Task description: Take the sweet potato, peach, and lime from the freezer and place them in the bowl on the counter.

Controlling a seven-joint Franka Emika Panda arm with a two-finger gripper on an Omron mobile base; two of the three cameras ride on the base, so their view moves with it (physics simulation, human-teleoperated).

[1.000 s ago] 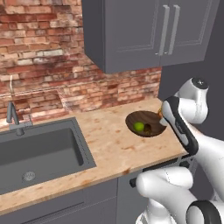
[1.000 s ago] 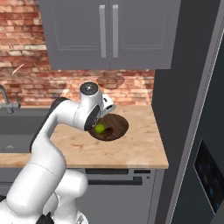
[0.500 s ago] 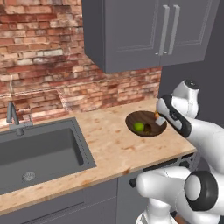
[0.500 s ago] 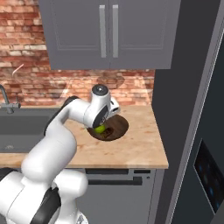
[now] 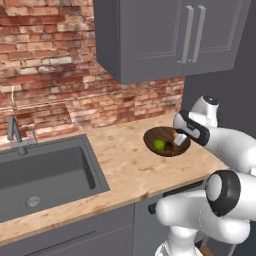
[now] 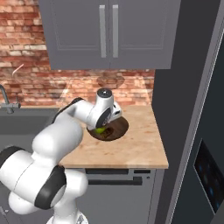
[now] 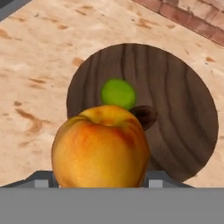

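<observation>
The peach (image 7: 101, 146), a smooth orange-yellow ball flushed red with its stem dimple upward, is held in the gripper (image 5: 179, 138) above the near rim of the bowl (image 7: 183, 113). The bowl is wide, shallow, dark brown wood, resting on the tan wood-grain worktop (image 5: 125, 165). In it lie 2 things: the bright green lime (image 7: 118, 93) and, just beside it, the dark brown sweet potato (image 7: 145, 116), partly hidden behind the peach.

A glossy white arm (image 6: 65, 131) of rounded segments with dark grey bands at its joints.
</observation>
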